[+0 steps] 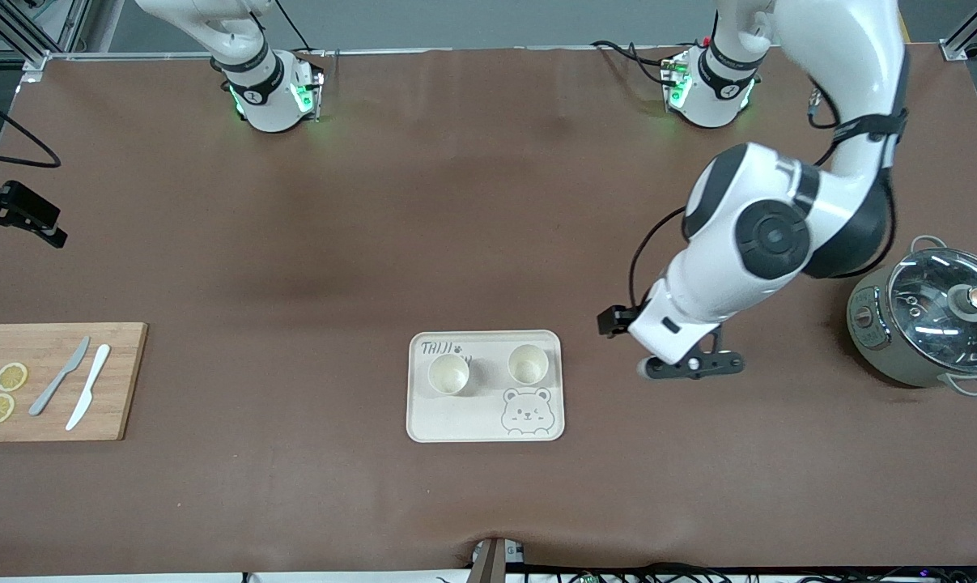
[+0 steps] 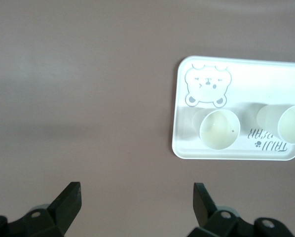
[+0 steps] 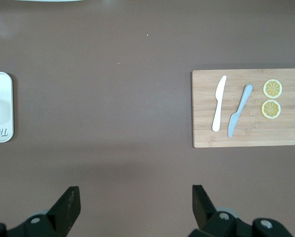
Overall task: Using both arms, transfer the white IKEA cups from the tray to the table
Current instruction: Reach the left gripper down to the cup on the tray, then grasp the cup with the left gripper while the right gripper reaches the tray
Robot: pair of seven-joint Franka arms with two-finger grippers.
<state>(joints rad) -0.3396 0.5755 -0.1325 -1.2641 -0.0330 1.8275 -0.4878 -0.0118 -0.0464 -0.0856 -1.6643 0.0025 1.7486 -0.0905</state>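
Two white IKEA cups stand upright side by side on the cream bear tray. My left gripper is open and empty over bare table beside the tray, toward the left arm's end. The left wrist view shows its fingers apart, with both cups on the tray. My right gripper is open and empty, high over bare table between the tray's edge and the cutting board. It is at the left edge of the front view.
A wooden cutting board with two knives and two lemon slices lies at the right arm's end. A pot with a glass lid stands at the left arm's end. The black thing at the front view's left edge is my right gripper.
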